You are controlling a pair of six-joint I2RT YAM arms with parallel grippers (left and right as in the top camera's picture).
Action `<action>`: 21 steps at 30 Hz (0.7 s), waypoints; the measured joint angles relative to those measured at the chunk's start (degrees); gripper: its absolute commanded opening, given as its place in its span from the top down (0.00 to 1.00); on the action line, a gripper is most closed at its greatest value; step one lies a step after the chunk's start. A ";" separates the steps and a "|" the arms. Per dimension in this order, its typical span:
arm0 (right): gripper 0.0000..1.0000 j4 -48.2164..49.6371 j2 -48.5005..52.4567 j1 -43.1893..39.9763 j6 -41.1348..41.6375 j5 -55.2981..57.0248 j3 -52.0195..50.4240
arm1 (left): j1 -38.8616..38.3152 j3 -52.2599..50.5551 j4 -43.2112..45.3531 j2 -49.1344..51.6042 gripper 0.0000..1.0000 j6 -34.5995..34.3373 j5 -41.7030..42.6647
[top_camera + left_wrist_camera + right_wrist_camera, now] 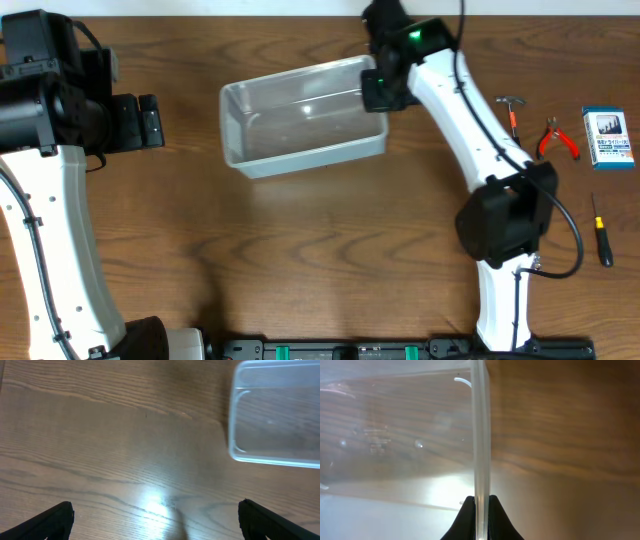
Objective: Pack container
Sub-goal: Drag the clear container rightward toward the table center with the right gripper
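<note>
right wrist shows right pincer [481, 504] clamping container [395, 435] rim.

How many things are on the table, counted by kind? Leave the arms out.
Container: 1
Box: 1
Hammer: 1
Pliers: 1
Screwdriver: 1
Total: 5

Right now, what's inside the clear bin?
Nothing shows inside the bin, only the table through its floor. The right gripper clamps its wall, hiding that corner overhead.
</note>
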 measured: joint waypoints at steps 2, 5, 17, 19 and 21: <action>0.99 -2.64 -0.85 -1.49 -0.52 0.15 0.00 | 0.00 0.00 -0.07 0.00 0.02 0.00 0.00; 0.99 -6.58 -1.99 -3.56 -1.51 0.37 0.00 | 0.00 0.00 -0.07 0.00 0.02 0.00 0.00; 0.99 -14.56 -3.58 -5.44 -5.60 0.33 0.00 | 0.00 0.00 -0.07 0.00 0.02 -0.59 0.00; 0.99 -14.75 -3.61 -5.88 -6.49 0.37 0.00 | 0.00 0.00 -0.09 0.00 0.02 -1.09 0.00; 0.99 -14.73 -3.61 -6.45 -7.13 0.26 0.00 | 0.00 0.00 -0.09 0.00 0.02 -1.29 0.02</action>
